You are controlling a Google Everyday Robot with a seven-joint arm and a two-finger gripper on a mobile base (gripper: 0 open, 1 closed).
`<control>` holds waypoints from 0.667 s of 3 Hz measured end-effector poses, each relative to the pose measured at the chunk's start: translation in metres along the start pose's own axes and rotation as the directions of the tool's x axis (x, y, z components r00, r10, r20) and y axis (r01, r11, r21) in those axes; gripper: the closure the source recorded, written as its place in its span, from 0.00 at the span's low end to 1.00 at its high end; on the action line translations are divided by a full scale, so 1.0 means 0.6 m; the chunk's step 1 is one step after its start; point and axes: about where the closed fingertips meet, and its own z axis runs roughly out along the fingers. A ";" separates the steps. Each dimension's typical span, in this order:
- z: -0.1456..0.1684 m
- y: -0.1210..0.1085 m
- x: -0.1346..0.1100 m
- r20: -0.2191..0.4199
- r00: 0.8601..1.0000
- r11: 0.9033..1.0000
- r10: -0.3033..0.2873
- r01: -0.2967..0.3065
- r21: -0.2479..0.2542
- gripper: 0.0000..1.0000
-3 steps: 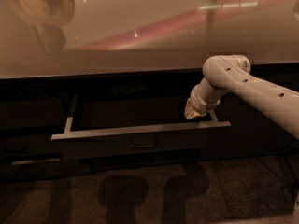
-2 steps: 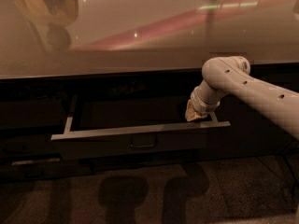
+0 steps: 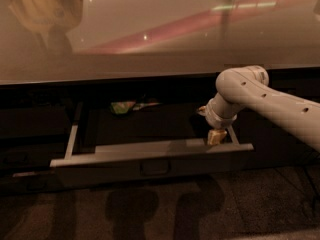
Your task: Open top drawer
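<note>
The top drawer (image 3: 100,170) stands pulled out from under the counter. Its dark grey front carries a small bar handle (image 3: 155,167), and its pale metal top edge (image 3: 150,150) faces me. The deep grey inside is exposed. My gripper (image 3: 216,136) hangs from the pale arm (image 3: 260,96) that comes in from the right. It sits just inside the drawer, right behind the front panel near its right end.
A green packet (image 3: 122,106) lies at the back of the open drawer. The glossy beige countertop (image 3: 160,34) overhangs above. Dark cabinet fronts (image 3: 35,124) flank the drawer, and speckled floor (image 3: 250,204) lies below.
The drawer has slid further out towards me, showing more of its inside. The gripper has come forward with the drawer's front panel.
</note>
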 end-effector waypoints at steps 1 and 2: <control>0.004 0.027 -0.002 -0.015 1.000 1.000 0.011 -0.011 -0.009 0.00; 0.014 0.062 -0.007 -0.049 0.999 1.000 0.018 -0.019 -0.023 0.00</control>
